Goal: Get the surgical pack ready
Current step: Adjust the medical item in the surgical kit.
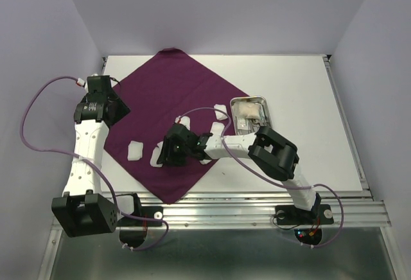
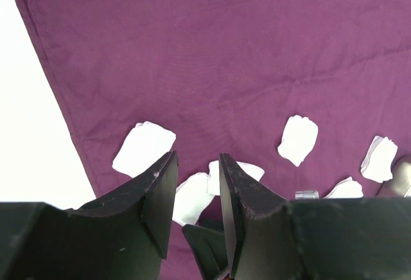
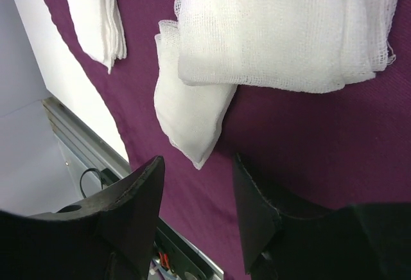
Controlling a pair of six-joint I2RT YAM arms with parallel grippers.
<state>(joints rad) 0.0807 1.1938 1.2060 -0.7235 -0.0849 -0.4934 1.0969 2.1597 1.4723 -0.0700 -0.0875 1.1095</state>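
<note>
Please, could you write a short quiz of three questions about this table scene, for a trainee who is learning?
1. True or false: the steel tray lies in the middle of the purple cloth.
2. The right gripper hangs over: A the tray, B the cloth.
3. What white things lie ahead of its open jaws?
Key: 1 false, it stands beside the cloth; 2 B; 3 gauze pads.

Lighting was bright, even and diffuse. The white surface (image 1: 302,100) beside the cloth (image 1: 160,94) was nearly washed out. Shadows on the cloth were faint. Gauze (image 3: 282,29) weave was sharp. The left hand (image 2: 197,161) appeared dark and slightly soft.
</note>
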